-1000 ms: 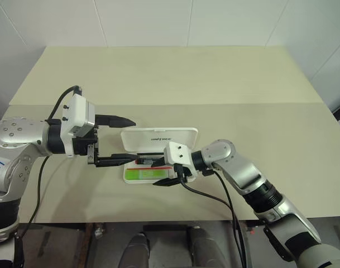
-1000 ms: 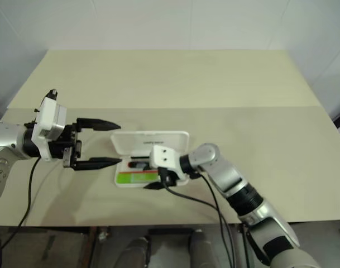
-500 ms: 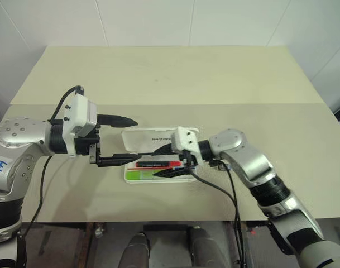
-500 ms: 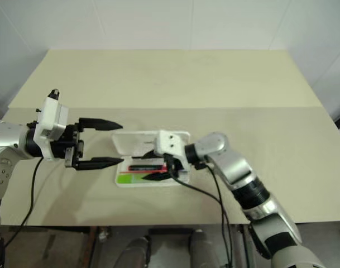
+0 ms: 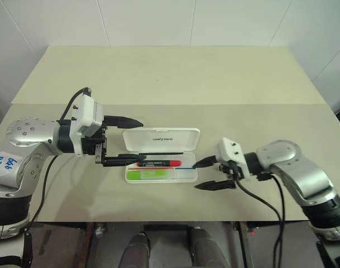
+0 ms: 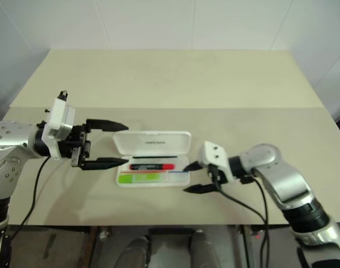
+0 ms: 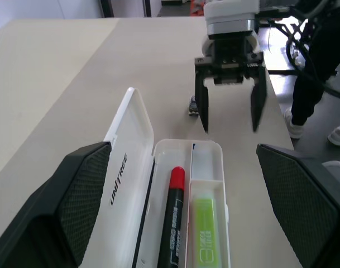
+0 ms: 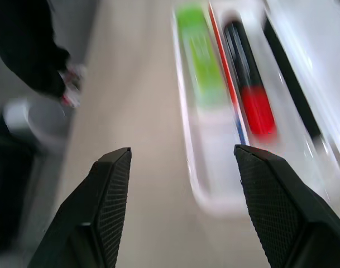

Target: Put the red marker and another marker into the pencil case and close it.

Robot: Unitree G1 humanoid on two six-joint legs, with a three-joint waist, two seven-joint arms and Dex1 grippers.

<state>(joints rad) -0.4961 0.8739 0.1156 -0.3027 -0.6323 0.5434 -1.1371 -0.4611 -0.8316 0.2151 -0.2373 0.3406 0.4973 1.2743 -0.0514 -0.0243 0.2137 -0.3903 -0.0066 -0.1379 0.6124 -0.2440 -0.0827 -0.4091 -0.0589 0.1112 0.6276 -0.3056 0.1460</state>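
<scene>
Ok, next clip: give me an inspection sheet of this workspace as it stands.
Surface: beige table, seam across it.
Job's things: pencil case open, lid raised; red marker and green highlighter lie inside, side by side in separate compartments.
Clutter: small dark lump on the table beyond the case.
Grippers: left tool open at the case's left end; right tool open, off the case's right end, holding nothing.
Cables: black cable hangs from the right wrist.
Surroundings: white walls; a person's legs in the left wrist view.

bright, even – r wrist blurred
</scene>
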